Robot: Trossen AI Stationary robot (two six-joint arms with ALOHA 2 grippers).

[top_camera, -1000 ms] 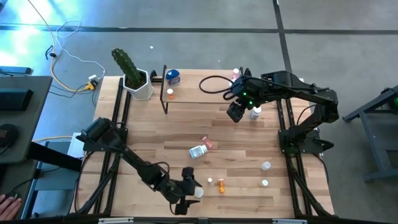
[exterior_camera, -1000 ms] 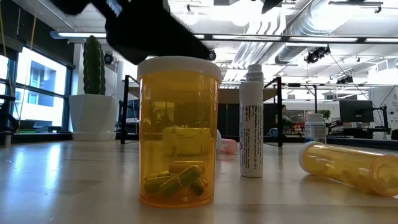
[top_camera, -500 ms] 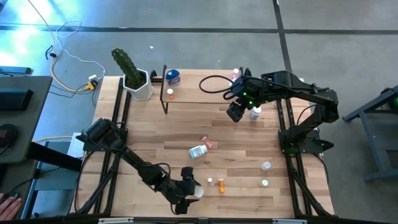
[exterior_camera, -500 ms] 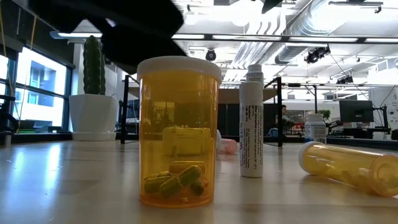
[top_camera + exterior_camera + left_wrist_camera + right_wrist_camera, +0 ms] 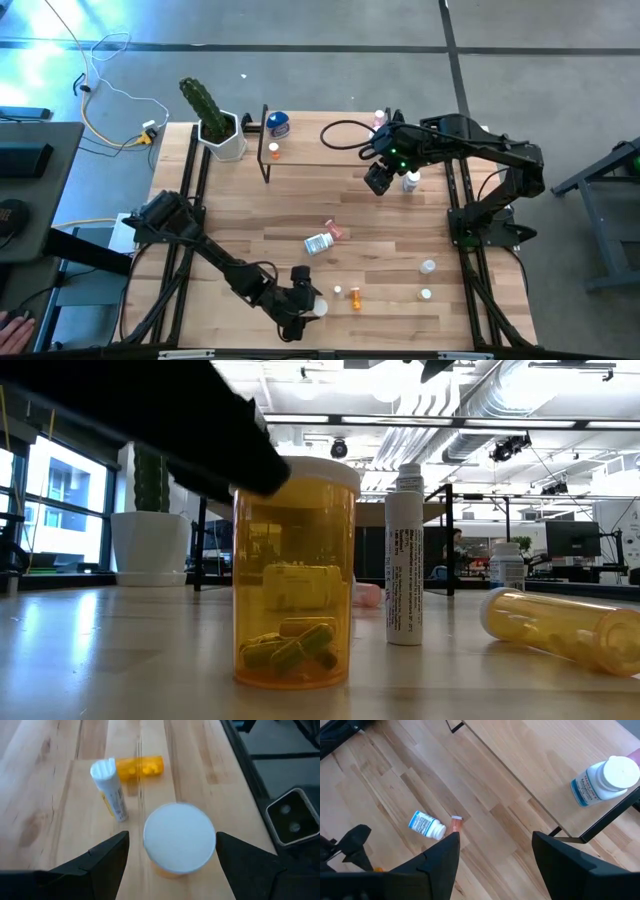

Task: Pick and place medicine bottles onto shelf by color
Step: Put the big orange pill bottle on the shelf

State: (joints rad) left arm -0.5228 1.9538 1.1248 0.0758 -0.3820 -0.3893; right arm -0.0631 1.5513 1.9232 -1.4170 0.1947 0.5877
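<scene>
Straddling the white-capped orange bottle point(image 5: 179, 845), the left pincer point(image 5: 172, 857) stands wide, one finger on each side. It has come lower over the cap than a moment ago, and the bottle has slid slightly along the bench point(image 5: 380, 230), so I judge contact begun and a grasp near. The right pincer point(image 5: 492, 855) hangs open above the shelf point(image 5: 330, 150), beside a white bottle point(image 5: 602, 782).

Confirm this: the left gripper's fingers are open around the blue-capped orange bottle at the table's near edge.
Wrong on the cap: it is white. The left wrist view shows the left gripper open around the orange bottle with its round white cap; the rest holds.
</scene>
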